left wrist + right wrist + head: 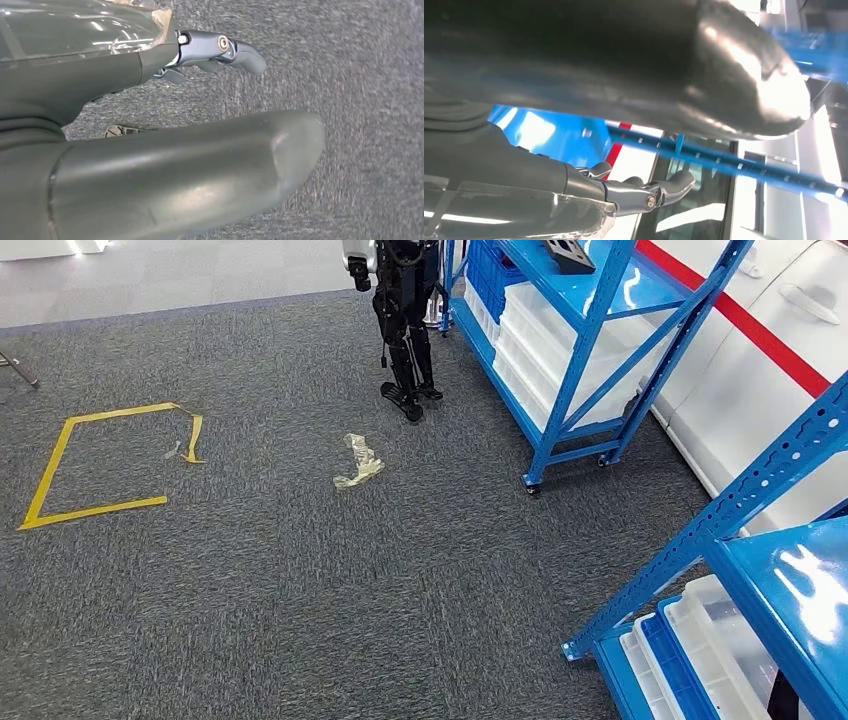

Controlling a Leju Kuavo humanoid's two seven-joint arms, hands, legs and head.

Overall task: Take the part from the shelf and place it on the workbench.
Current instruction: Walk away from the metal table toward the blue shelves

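Observation:
A dark blocky part (568,255) lies on the top level of the far blue shelf (585,350), at the upper edge of the head view. My left hand (160,170) hangs over grey carpet with its thumb and fingers (220,47) apart and nothing between them. My right hand (574,75) is also empty, its fingers (644,195) stretched out and apart from the thumb. A blue shelf beam (724,160) runs past beyond it. A second blue shelf (790,580) stands close at my right, with white and blue bins (690,650) on its low level.
Grey carpet covers the floor. A yellow tape square (100,460) marks it at the left, and a crumpled strip of tape (358,462) lies in the middle. Another humanoid robot's black legs (405,330) stand by the far shelf. A white wall with a red stripe (760,335) runs behind the shelves.

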